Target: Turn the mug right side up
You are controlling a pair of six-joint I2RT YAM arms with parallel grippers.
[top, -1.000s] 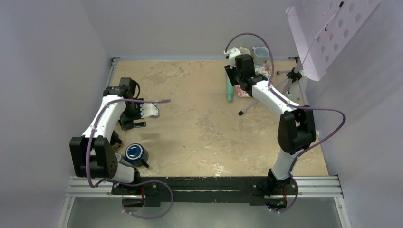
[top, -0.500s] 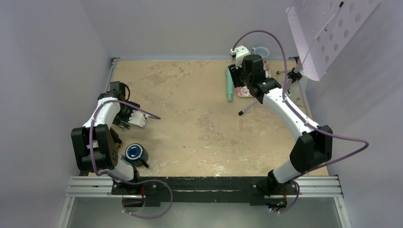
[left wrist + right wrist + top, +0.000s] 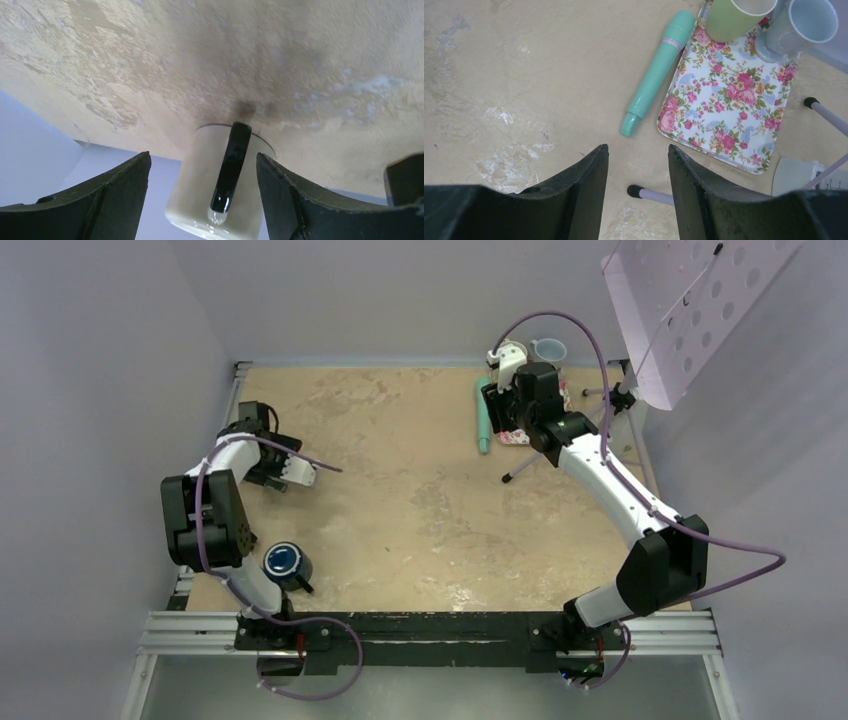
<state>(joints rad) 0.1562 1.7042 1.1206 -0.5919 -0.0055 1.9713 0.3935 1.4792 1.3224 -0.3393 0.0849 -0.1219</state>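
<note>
Cream-glazed, with a black handle, the mug (image 3: 287, 562) stands on end by the left edge of the counter (image 3: 420, 500), beneath the left pincer. Overhead it is hidden by the left arm. Whether the inside or the base is up cannot be told.

Judgement: if it is the inside, the turn is done and only clearing off is left. If it is the base, grasp and turn both remain.

Left pincer (image 3: 202, 162): jaws wide, empty, aimed at the handle, apart from the mug, near the left edge. The left arm is folded tight, its wrist rolled so the counter fills the top of its view.

Right pincer (image 3: 638, 150): jaws parted, empty. The right arm is stretched to the far-right corner, above the floral tray (image 3: 724, 100).
</note>
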